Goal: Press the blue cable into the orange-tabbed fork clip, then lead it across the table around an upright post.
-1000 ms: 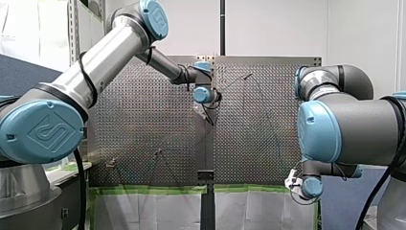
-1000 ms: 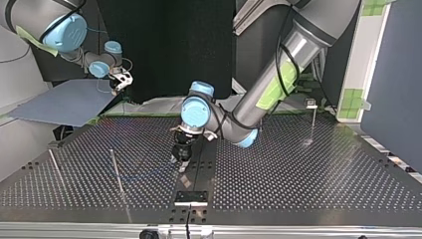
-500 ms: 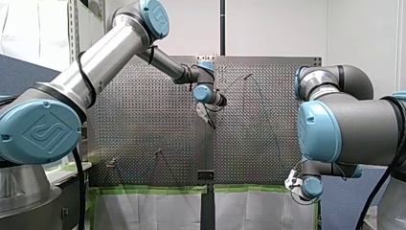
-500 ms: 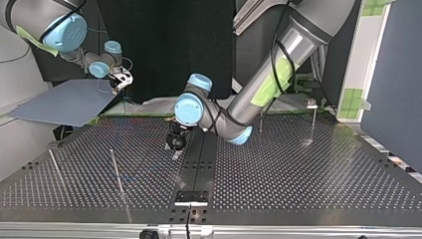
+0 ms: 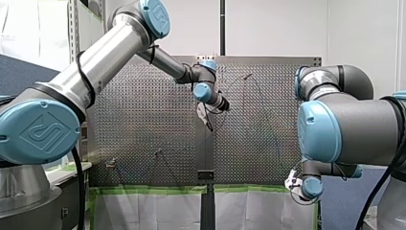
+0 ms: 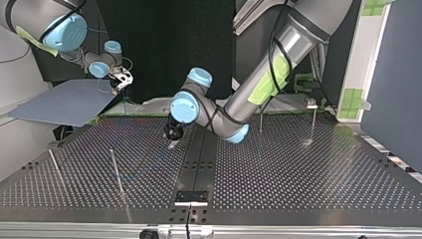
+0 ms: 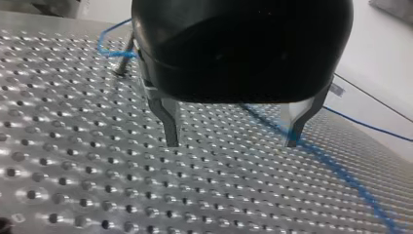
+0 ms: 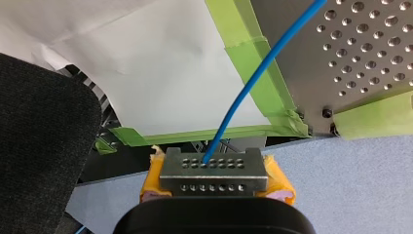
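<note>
Front view: the robot's left black gripper [image 5: 206, 116] hung mid-frame over the perforated metal table [image 5: 143, 120], open plate all round. Left wrist view: its fingers stood wide, with the thin blue cable [image 7: 336, 165] just beside one. Right wrist view: the right yellow-padded gripper [image 8: 213, 168] pinched a grey metal block, the cable running into it, off the table's taped edge.

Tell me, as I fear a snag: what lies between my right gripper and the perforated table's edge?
In the right wrist view, the blue cable spans it, from my right gripper over white sheet and green tape to the table.
</note>
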You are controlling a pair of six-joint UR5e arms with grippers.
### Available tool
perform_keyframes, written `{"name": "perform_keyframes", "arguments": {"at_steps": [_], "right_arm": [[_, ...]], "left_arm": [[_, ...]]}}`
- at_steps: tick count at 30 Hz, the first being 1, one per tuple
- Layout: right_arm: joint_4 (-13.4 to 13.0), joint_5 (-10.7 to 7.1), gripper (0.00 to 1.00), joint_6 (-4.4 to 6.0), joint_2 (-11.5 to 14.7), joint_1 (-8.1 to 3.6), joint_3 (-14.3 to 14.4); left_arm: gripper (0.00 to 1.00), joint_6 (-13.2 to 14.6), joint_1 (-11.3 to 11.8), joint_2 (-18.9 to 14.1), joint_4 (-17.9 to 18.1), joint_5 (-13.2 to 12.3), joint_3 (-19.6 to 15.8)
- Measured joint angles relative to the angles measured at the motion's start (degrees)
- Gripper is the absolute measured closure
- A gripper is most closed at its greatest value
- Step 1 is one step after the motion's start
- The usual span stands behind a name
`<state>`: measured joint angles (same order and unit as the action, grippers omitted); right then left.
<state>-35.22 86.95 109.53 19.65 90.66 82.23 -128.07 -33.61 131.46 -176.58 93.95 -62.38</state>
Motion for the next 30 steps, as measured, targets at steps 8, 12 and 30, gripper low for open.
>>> {"name": "perform_keyframes", "arguments": {"at_steps": [8, 12, 30], "right_arm": [[0.1, -0.1, 1.0, 0.0, 0.0, 0.0, 0.0], [0.1, -0.15, 1.0, 0.0, 0.0, 0.0, 0.0], [0.2, -0.32, 1.0, 0.0, 0.0, -0.02, -0.1]], "left_arm": [[0.01, 3.1, -1.2, -0.2, -4.9, -1.3, 0.0], [0.01, 3.5, -1.7, -0.3, -7.4, -1.5, 0.0], [0.01, 8.4, -2.4, -9.3, -16.8, 6.4, -3.9]]}}
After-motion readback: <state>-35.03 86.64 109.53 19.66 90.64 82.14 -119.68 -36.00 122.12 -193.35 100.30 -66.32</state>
